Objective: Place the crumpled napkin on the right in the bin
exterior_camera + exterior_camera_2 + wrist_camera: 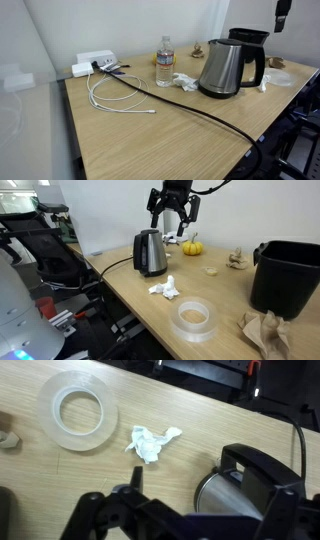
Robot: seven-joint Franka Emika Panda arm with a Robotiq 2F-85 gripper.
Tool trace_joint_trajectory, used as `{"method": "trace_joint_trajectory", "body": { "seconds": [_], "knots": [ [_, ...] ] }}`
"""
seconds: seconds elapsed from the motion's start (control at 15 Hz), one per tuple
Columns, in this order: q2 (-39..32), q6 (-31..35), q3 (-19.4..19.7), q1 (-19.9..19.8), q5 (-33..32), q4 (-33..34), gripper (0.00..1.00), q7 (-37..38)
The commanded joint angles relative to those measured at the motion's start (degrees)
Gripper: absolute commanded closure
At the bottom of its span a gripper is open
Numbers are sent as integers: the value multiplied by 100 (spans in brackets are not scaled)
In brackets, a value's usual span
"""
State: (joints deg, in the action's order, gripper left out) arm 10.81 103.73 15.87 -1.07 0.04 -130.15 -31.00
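Observation:
A white crumpled napkin (164,287) lies on the wooden table beside the steel kettle (150,252); it also shows in the wrist view (152,443) and in an exterior view (183,82). A brown crumpled napkin (265,332) lies at the table's near right corner, in front of the black bin (288,275). My gripper (170,222) hangs open and empty beside the kettle, about level with its top, well away from both napkins. In the wrist view the open fingers (208,495) show near the kettle (245,485).
A clear tape roll (193,318) lies near the table's front edge, also seen in the wrist view (78,415). A small pumpkin (191,248) and another crumpled scrap (237,258) sit at the back. A water bottle (164,62) and white cable (115,95) lie beyond the kettle.

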Motion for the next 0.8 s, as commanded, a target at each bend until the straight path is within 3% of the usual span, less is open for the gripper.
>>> {"method": "trace_joint_trajectory", "body": {
  "seconds": [0.0,0.4,0.73],
  "knots": [
    [-12,-7,-183,-190,32,6,0,-26],
    [133,-6,-207,-391,28,-190,0,752],
    [11,-7,-254,-366,29,-85,0,566]
  ]
}}
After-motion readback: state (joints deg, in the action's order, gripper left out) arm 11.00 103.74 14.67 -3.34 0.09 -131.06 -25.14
